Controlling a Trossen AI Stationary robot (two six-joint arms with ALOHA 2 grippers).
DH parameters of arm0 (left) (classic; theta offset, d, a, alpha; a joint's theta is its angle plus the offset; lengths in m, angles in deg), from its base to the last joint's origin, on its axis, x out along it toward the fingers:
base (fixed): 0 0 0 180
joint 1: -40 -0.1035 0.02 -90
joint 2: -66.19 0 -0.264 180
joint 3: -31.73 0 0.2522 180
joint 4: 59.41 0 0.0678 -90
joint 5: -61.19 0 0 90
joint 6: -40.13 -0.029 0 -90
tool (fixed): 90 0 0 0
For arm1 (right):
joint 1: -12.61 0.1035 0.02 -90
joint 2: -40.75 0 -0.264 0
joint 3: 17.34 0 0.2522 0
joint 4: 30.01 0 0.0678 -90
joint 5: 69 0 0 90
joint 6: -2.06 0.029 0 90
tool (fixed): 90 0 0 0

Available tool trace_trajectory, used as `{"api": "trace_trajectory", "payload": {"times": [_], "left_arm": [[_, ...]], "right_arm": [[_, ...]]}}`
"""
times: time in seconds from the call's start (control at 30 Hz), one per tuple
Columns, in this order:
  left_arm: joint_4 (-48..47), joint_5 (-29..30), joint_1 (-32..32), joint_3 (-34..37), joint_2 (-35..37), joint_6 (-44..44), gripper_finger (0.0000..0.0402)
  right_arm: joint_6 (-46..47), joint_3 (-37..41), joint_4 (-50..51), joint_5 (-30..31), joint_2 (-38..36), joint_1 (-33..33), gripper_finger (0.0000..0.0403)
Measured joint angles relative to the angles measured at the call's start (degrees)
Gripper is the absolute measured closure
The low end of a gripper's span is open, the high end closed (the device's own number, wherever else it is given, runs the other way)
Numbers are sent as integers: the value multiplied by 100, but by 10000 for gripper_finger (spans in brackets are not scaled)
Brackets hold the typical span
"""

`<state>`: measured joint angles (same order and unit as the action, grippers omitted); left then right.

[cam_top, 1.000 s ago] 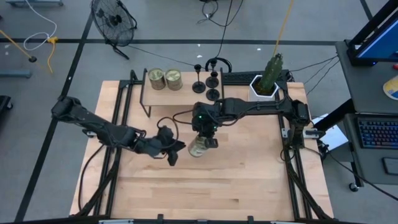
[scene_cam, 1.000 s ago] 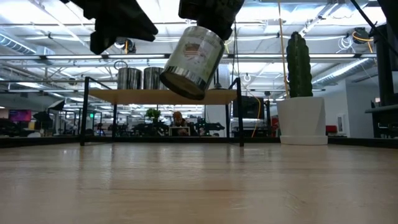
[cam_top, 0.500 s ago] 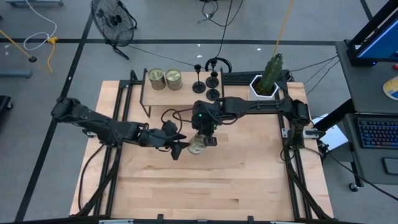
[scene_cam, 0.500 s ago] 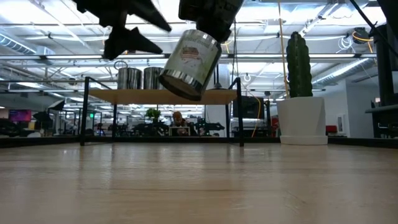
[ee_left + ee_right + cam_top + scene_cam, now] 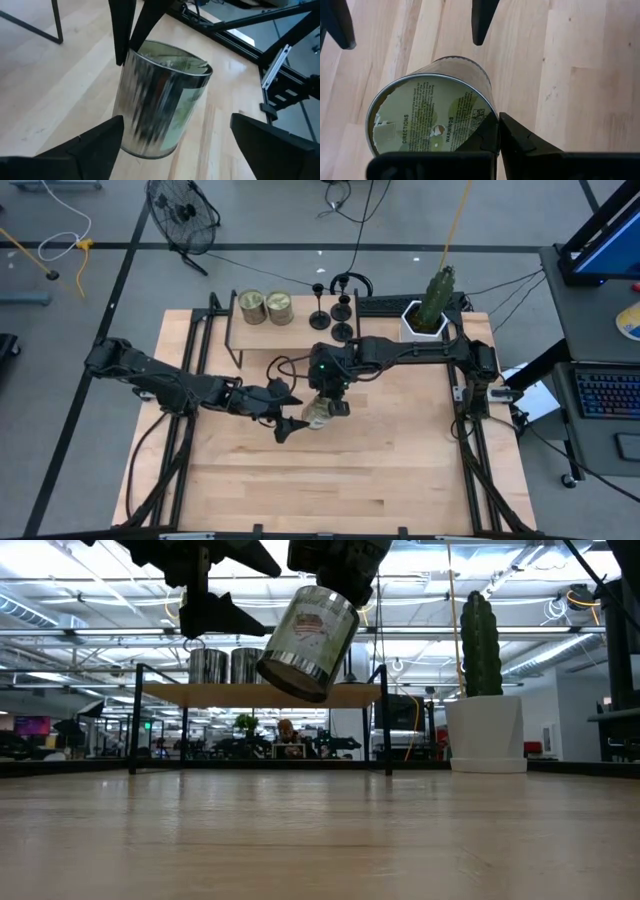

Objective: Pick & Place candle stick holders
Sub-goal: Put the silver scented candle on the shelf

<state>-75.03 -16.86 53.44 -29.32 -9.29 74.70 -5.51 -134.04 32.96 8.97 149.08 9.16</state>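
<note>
Having closed in, spread left gripper (image 5: 291, 417) flanking right gripper's (image 5: 330, 406) pinched jar candle (image 5: 317, 415); three candle stick holders (image 5: 342, 308), two shelf (image 5: 296, 326) jars (image 5: 265, 307) waiting over wooden table (image 5: 400, 470).

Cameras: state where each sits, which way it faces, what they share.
High view: overhead, straight down on the table; left pincer, right pincer.
Low view: table height, level toward the room; pincers overhead.
Left wrist view: left arm, facing the jar candle; own open fingers.
Right wrist view: right arm, facing down; own fingers.
Shared: the jar candle in the right pincer.
</note>
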Motion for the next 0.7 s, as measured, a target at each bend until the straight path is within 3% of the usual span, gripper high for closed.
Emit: {"api": "trace_trajectory", "payload": {"times": [0.7], "left_arm": [[85,-58,-200,0,-62,-281,3]], "right_arm": [[-108,-2,28,-70,0,7,403]]}}
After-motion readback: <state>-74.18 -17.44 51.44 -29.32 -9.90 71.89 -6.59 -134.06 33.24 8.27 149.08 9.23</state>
